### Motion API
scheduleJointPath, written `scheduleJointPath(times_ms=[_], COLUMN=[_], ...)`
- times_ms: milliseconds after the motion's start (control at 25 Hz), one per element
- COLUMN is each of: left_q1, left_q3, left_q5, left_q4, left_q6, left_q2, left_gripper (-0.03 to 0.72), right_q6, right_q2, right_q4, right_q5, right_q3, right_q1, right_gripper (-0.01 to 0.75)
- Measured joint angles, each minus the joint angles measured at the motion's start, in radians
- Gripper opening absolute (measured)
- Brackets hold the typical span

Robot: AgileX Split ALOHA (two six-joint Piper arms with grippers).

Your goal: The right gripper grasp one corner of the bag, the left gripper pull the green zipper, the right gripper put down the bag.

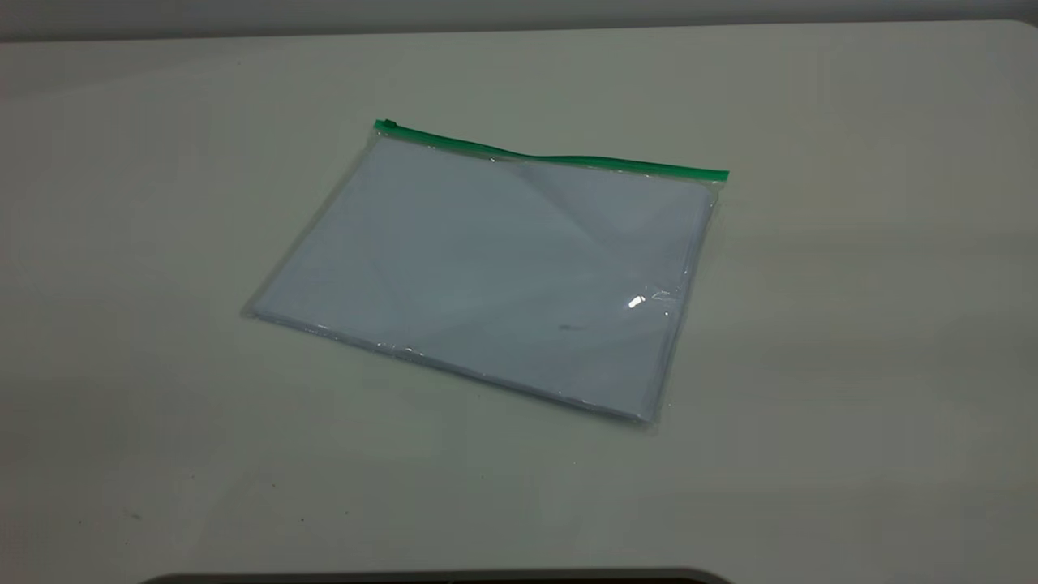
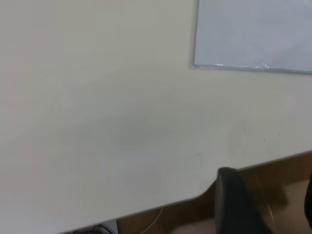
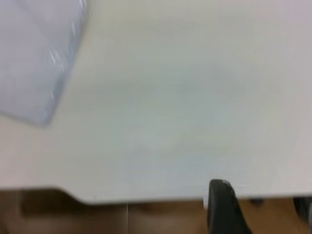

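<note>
The bag, a clear pouch with white sheets inside, lies flat in the middle of the table. The green zipper runs along its far edge, with the slider tab at the left end. The strip's other end is the far right corner of the bag. Neither arm shows in the exterior view. My left gripper is open and empty over the table's edge, apart from a plain corner of the bag. My right gripper is open and empty at the table's edge, apart from the bag.
The pale table carries only the bag. A dark rounded edge shows at the very front of the exterior view. Brown floor shows beyond the table's edge in both wrist views.
</note>
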Motion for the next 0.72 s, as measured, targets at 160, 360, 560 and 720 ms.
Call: scheduleJointPath(times_ms=[160, 360, 560, 720], left_q1=[0.067, 0.109, 0.111, 0.111], left_q3=[0.0, 0.0, 0.0, 0.0], left_q5=[0.0, 0.007, 0.012, 0.012], left_q4=[0.0, 0.0, 0.0, 0.0], left_q6=[0.0, -0.003, -0.003, -0.003], left_q2=[-0.005, -0.06, -0.061, -0.061], left_gripper=[0.414, 0.414, 0.414, 0.414], right_q6=[0.0, 0.0, 0.0, 0.0], right_q2=[-0.16, -0.253, -0.253, -0.253], right_q4=[0.001, 0.002, 0.004, 0.008], right_q5=[0.011, 0.018, 0.018, 0.018], right_q3=[0.0, 0.0, 0.0, 0.0], right_q1=[0.0, 0.0, -0.001, -0.008], right_gripper=[0.45, 0.45, 0.45, 0.45])
